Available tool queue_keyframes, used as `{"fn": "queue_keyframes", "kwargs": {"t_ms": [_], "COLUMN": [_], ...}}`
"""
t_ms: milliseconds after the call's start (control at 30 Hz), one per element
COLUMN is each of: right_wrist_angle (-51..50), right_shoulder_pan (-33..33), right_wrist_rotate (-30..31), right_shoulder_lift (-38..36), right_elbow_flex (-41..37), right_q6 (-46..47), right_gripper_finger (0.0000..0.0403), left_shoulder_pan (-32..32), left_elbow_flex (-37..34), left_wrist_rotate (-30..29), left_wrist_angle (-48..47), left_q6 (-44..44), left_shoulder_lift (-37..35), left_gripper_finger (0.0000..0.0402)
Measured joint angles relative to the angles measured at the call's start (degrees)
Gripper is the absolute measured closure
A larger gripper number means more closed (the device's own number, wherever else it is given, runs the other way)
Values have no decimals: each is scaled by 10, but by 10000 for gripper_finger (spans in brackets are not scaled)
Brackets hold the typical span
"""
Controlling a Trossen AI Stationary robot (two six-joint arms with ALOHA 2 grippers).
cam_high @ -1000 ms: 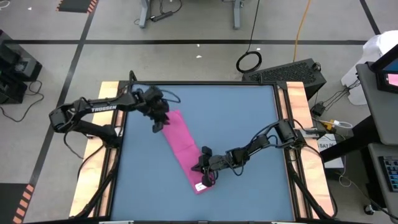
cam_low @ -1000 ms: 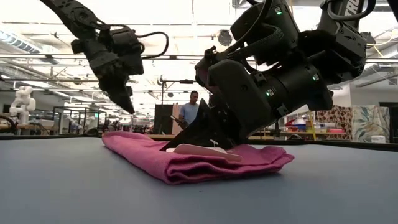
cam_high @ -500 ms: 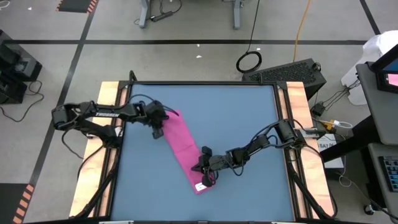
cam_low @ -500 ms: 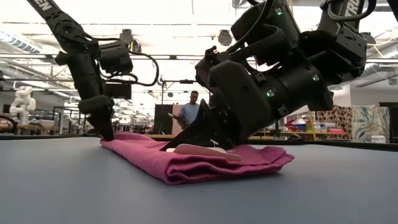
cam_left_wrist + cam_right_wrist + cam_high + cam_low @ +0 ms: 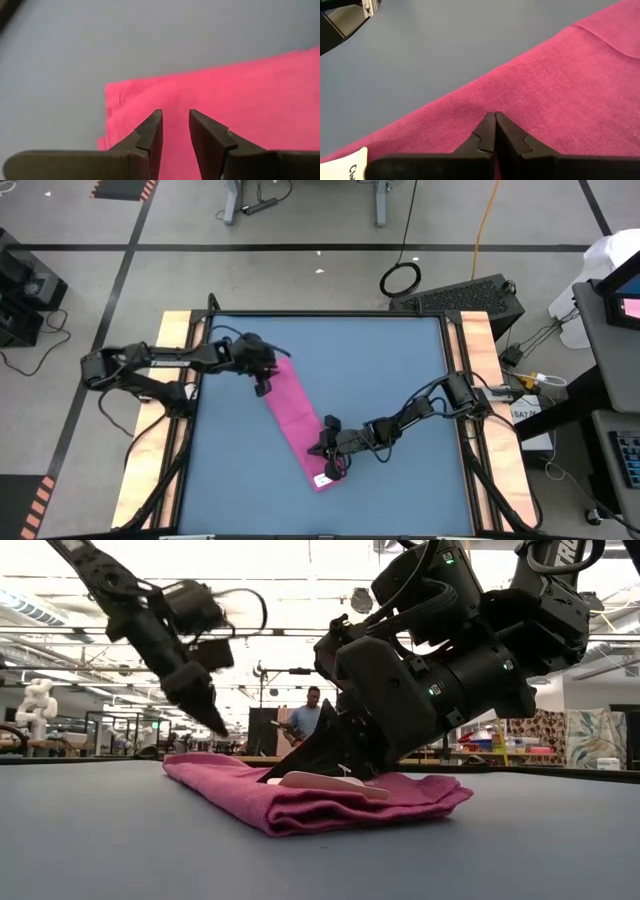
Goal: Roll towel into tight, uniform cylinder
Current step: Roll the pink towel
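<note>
The magenta-pink towel (image 5: 296,423) lies on the blue table (image 5: 390,370) as a long folded strip, running slantwise from the far left to the near middle. A white tag (image 5: 322,479) sits at its near end. My right gripper (image 5: 327,463) is shut, with its tips down on that near end. My left gripper (image 5: 263,387) hovers just above the towel's far end (image 5: 150,95). Its fingers are slightly open with nothing between them, and in the low view its tip (image 5: 222,730) stands clear of the cloth. My right gripper presses its shut fingertips (image 5: 495,122) down on the top layer of the towel's near end (image 5: 470,107), close to the white tag (image 5: 350,167). The fingers slant down from the table's right side. The folded towel lies flat on the table under them.
Wooden rails (image 5: 175,330) run along the table's left and right sides. Bare blue tabletop lies on both sides of the strip. Beyond the table, the low view shows a person (image 5: 303,720) standing far off in the room.
My left gripper dipped down to the far left corner of the towel. It has since risen and swung a little toward the table's right, and is now tilted over the towel's far end. The towel and my right gripper have stayed put.
</note>
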Motion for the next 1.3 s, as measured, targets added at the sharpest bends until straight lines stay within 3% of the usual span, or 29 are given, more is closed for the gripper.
{"fn": "queue_keyframes", "kwargs": {"t_ms": [233, 367, 767, 900, 1100, 1300], "right_wrist_angle": [2, 1, -4, -4, -2, -2], "right_shoulder_pan": [1, 4, 5, 5, 5, 5], "right_wrist_rotate": [0, 4, 10, 11, 12, 13], "right_shoulder_lift": [0, 0, 0, 0, 0, 0], "right_elbow_flex": [0, -1, 0, 0, 0, 0], "right_q6": [-3, -7, -8, -12, -12, -15], "right_gripper_finger": [403, 403, 403, 403, 403, 403], "left_shoulder_pan": [28, 45, 65, 93, 139, 155], "left_elbow_flex": [0, 3, 27, 27, 27, 27], "left_wrist_rotate": [-19, -34, -54, -11, 0, 115], "left_wrist_angle": [30, 60, 36, 22, 19, 67], "left_q6": [-1, 4, 26, 24, 21, 26], "left_shoulder_lift": [112, 142, 29, 30, 65, 115], "left_gripper_finger": [302, 302, 302, 302, 302, 302]}}
